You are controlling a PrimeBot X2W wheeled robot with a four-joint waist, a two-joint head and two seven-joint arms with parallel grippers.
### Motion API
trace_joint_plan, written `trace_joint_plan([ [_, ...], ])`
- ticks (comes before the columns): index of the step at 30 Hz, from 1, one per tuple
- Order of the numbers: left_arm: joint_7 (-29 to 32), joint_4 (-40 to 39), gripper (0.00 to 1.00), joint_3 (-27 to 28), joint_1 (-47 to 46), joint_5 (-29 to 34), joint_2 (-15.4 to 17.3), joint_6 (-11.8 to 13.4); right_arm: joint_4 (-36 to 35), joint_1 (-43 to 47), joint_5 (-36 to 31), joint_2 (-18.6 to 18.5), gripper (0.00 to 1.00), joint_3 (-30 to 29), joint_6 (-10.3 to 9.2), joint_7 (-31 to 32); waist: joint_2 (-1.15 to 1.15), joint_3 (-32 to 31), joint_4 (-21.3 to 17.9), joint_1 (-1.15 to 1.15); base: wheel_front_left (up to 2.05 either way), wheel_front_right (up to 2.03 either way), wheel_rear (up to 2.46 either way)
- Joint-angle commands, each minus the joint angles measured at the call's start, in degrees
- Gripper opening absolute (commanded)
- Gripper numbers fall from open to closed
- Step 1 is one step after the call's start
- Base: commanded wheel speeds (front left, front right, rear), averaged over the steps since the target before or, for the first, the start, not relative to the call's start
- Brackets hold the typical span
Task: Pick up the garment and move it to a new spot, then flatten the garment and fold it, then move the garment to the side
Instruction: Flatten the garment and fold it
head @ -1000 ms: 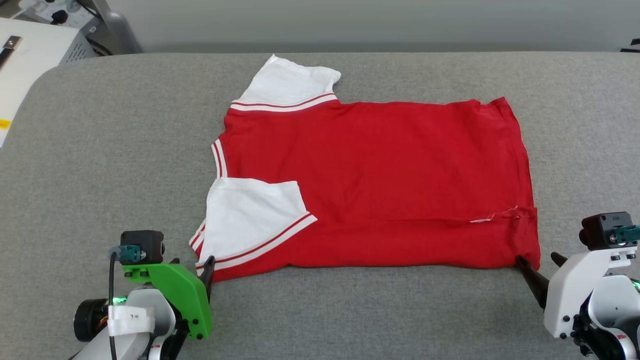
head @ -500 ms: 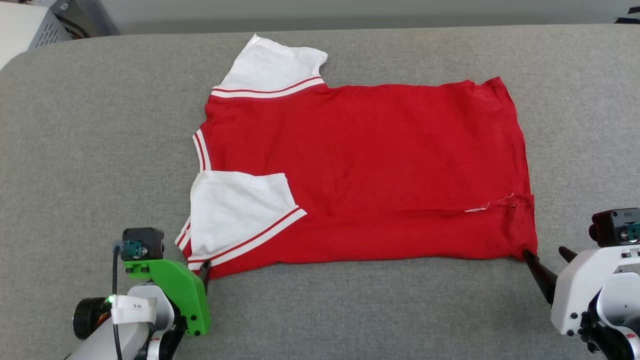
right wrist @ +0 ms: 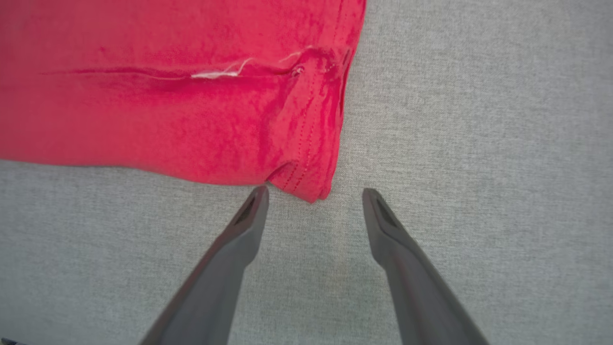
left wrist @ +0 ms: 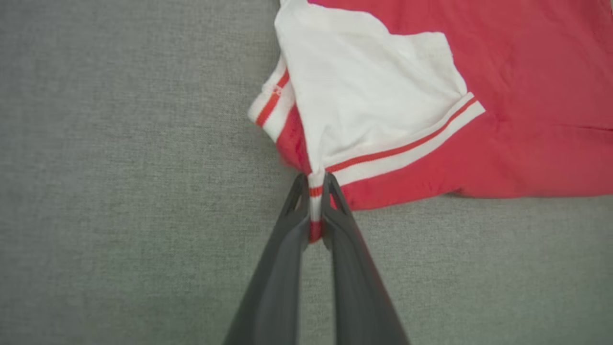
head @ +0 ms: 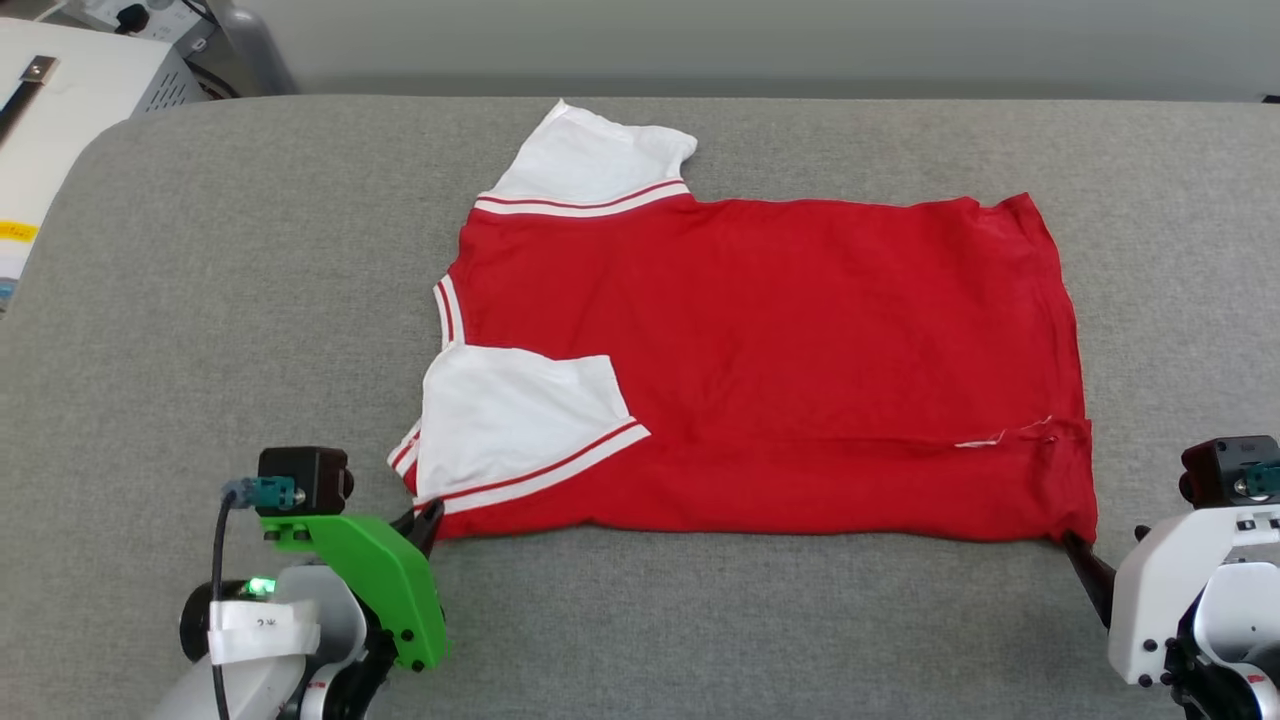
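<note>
Pinches the garment (head: 780,350) by its sleeve corner in the clenched left hand (left wrist: 314,176), right hand (right wrist: 314,190) released with the hem corner just ahead of its fingertips.

Bright, even light; faint shadows — wrist views slightly soft.

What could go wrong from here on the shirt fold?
1. The left gripper is shut on just a thin bit of sleeve trim; it may slip out when pulled.
2. The right gripper is open, with the hem corner of the garment barely between its tips; closing could miss.
</note>
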Motion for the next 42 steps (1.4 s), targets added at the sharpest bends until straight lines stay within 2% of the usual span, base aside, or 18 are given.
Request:
trace_joint_plan([
  [1,0.0,-1.4,0.0,0.3,0.4,0.3,0.8,0.5,0.7,-1.2,-0.9,0.3,1.0,-0.4,-0.04,0.3,0.0,-0.1,0.6,0.0,0.0,0.0,0.0],
  [9,1.2,-9.3,0.0,0.7,1.0,1.0,2.7,2.8,6.4,-3.9,-3.7,2.7,1.0,-2.2,-0.04,0.5,0.0,1.2,1.8,0.0,0.0,0.0,0.0],
  [18,1.9,-9.6,0.0,0.1,1.2,1.1,3.0,3.0,11.7,-6.8,-3.2,4.5,1.0,-3.3,-0.04,-0.7,0.0,3.3,2.2,0.0,0.0,0.0,0.0],
  [20,2.1,-9.2,0.0,-0.1,1.2,1.1,3.0,2.9,12.5,-7.1,-2.8,4.7,0.71,-3.1,-0.04,-0.6,0.0,3.4,2.2,0.0,0.0,0.0,0.0],
  [21,2.3,-8.9,0.0,-0.3,1.2,1.1,3.0,2.8,12.9,-7.2,-2.7,4.7,0.21,-2.9,-0.04,-0.5,0.0,3.4,2.2,0.0,0.0,0.0,0.0],
  [22,2.3,-8.8,0.0,-0.3,1.1,1.0,3.0,2.7,13.3,-7.3,-2.7,4.6,0.0,-2.8,-0.04,-0.6,0.0,3.5,2.2,0.0,0.0,0.0,0.0],
  [32,2.4,-6.3,0.0,-0.8,1.8,0.4,2.7,2.3,14.2,-7.1,-2.1,2.6,0.0,-3.4,-0.04,-1.5,0.0,0.8,1.9,0.0,0.0,0.0,0.0],
  [42,3.0,-3.9,0.0,-2.3,4.4,-0.3,2.6,1.9,10.5,-2.3,0.1,-0.9,0.0,-3.3,-0.04,1.9,0.0,-3.9,1.4,0.0,0.0,0.0,0.0],
])
